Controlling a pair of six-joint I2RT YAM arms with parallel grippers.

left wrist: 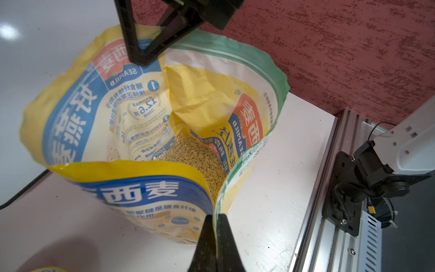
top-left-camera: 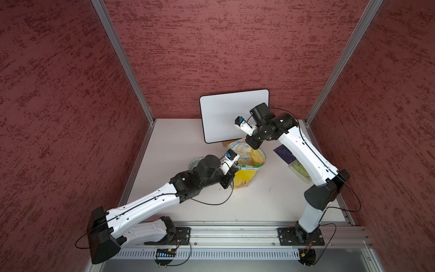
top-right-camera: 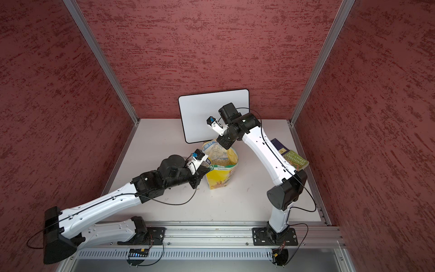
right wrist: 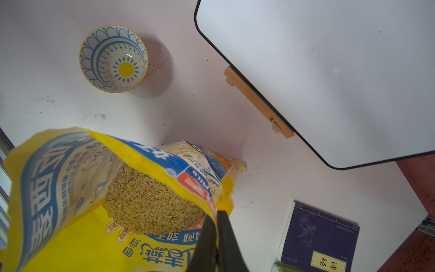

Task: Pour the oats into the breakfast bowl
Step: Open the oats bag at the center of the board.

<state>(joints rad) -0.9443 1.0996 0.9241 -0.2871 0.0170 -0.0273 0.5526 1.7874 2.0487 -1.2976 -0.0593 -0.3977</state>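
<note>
A yellow pouch [top-left-camera: 247, 174] stands upright near the middle of the surface [top-left-camera: 259, 200], a little toward the back edge, with its mouth pulled wide open. Inside it lie the oats [right wrist: 146, 202], pale beige flakes well below the rim.

The left hand [left wrist: 215, 215] is pinched together on the pouch's rim on the side facing the front edge, the plastic caught between its two black fingers. The right hand [right wrist: 215, 215] is clamped the same way on the opposite rim, the side toward the back edge. From the left wrist camera it shows as a black wedge biting the far lip.

The bowl [right wrist: 114, 58] sits upright on the surface to the left of the pouch, apart from it, its yellow flower centre in plain view. In a top view only a sliver of it [top-left-camera: 195, 162] peeks out behind the left arm.

A white board [top-left-camera: 226, 113] leans at the back edge in a small wooden stand [right wrist: 259, 103]. Near the right edge lie a dark blue book [right wrist: 322, 235] and a green book [top-right-camera: 295, 160], partly under the right arm.
</note>
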